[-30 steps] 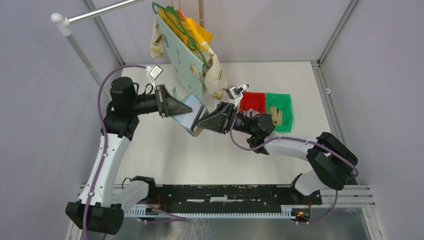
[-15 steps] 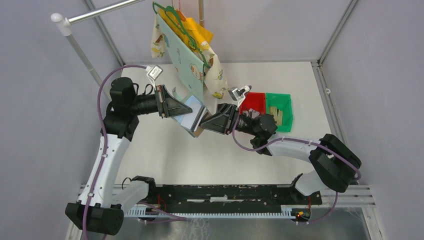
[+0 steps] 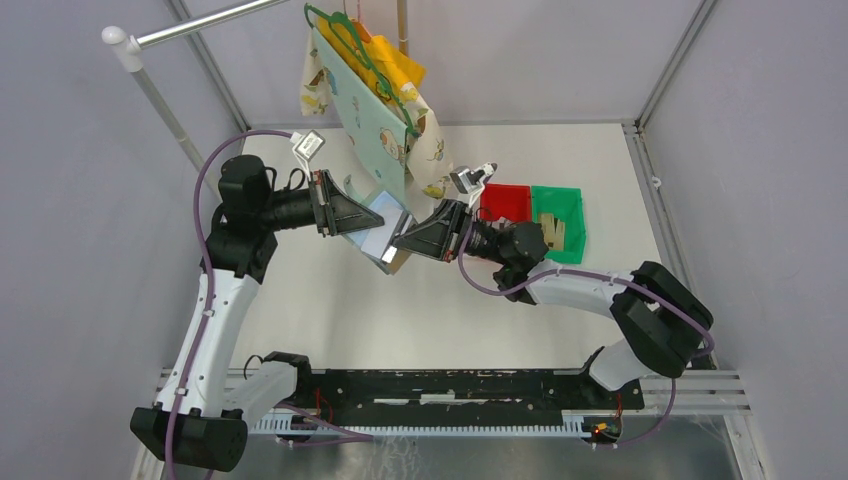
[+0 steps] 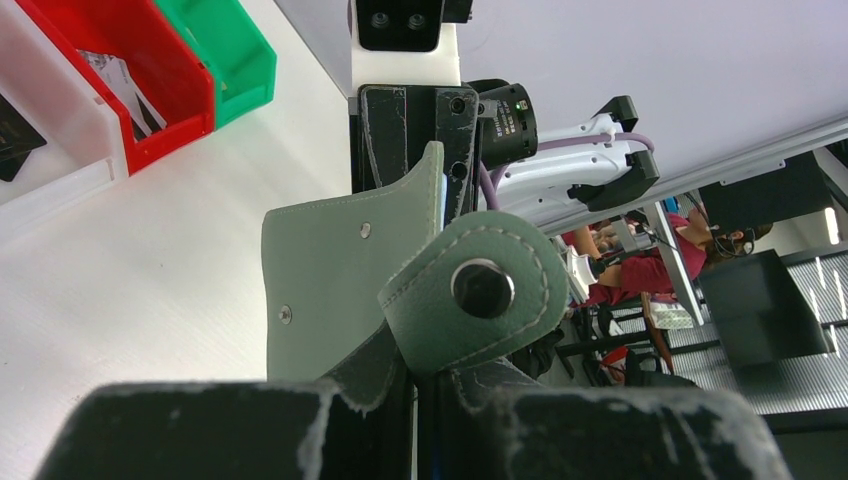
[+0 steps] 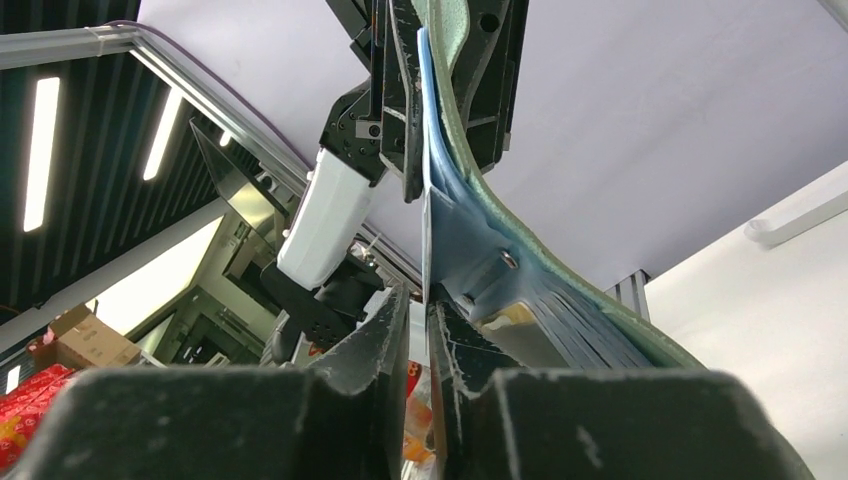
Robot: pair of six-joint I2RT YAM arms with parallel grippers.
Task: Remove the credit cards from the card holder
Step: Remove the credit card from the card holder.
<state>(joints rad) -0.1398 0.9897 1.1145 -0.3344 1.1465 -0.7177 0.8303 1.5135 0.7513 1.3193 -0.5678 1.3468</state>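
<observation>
The grey-green card holder (image 3: 382, 235) is held in the air between both arms, open, its blue-silver pockets facing up. My left gripper (image 3: 362, 222) is shut on its fold. In the left wrist view the snap tab (image 4: 480, 290) curls over my left gripper (image 4: 430, 378). My right gripper (image 3: 400, 245) is at the holder's near edge. In the right wrist view a thin pale credit card (image 5: 424, 230) sticks out of the blue pockets (image 5: 520, 290), edge-on, between the narrowly open jaws of my right gripper (image 5: 418, 305), with a gap beside it. A tan card (image 5: 500, 316) sits in a pocket.
A red bin (image 3: 505, 203) and a green bin (image 3: 558, 220) stand behind the right gripper; a white bin (image 4: 40, 180) sits beside them. Patterned cloths on a green hanger (image 3: 375, 100) hang over the back of the table, close above the holder. A rail (image 3: 180, 30) crosses the back left.
My right gripper has closed further at the holder's edge. The left arm and the holder have stayed in place.
</observation>
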